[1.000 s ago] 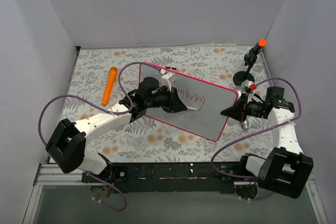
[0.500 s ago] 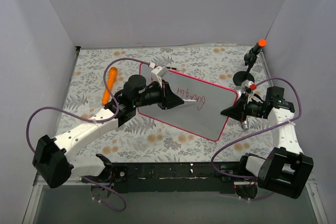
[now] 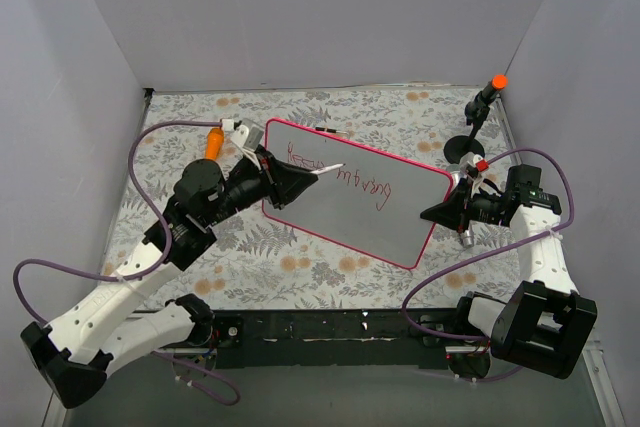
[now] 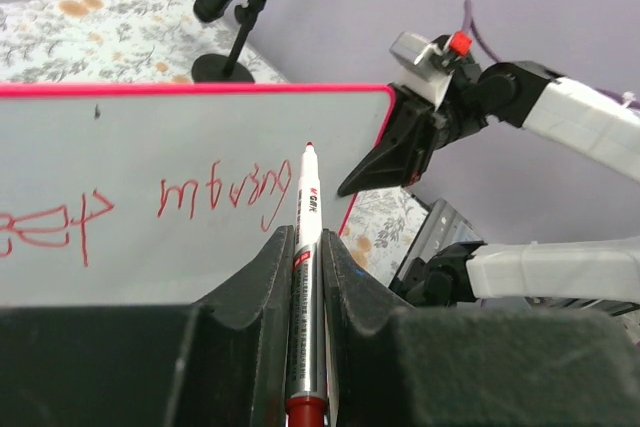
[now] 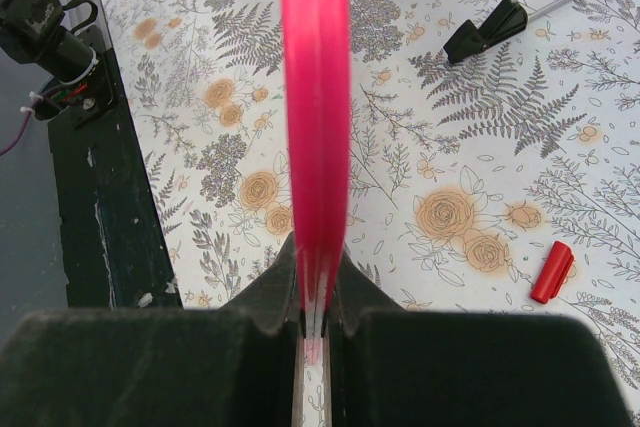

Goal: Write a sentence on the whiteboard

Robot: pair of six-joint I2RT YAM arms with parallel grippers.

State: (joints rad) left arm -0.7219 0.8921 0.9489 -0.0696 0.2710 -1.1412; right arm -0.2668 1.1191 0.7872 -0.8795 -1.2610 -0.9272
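Note:
The whiteboard (image 3: 350,217) with its pink-red frame stands tilted in the middle of the table. The sentence (image 3: 365,188) is red handwritten words across its upper part; it also shows in the left wrist view (image 4: 225,192). My left gripper (image 3: 285,184) is at the board's left end, shut on a slim silver marker (image 4: 304,247) whose red tip points over the board (image 4: 200,127) between the words. My right gripper (image 3: 441,212) is shut on the board's right edge, seen as a pink frame (image 5: 315,97) between its jaws (image 5: 315,292).
An orange handle-shaped object (image 3: 212,143) lies at the back left. A black stand with an orange top (image 3: 485,97) is at the back right. A red pen cap (image 5: 551,272) lies on the floral cloth near the board's black feet (image 5: 485,32). Walls enclose three sides.
My left arm has drawn back to the left, from the board's middle to its left end, with the marker. More red writing now shows on the board's left part. The right arm has not moved.

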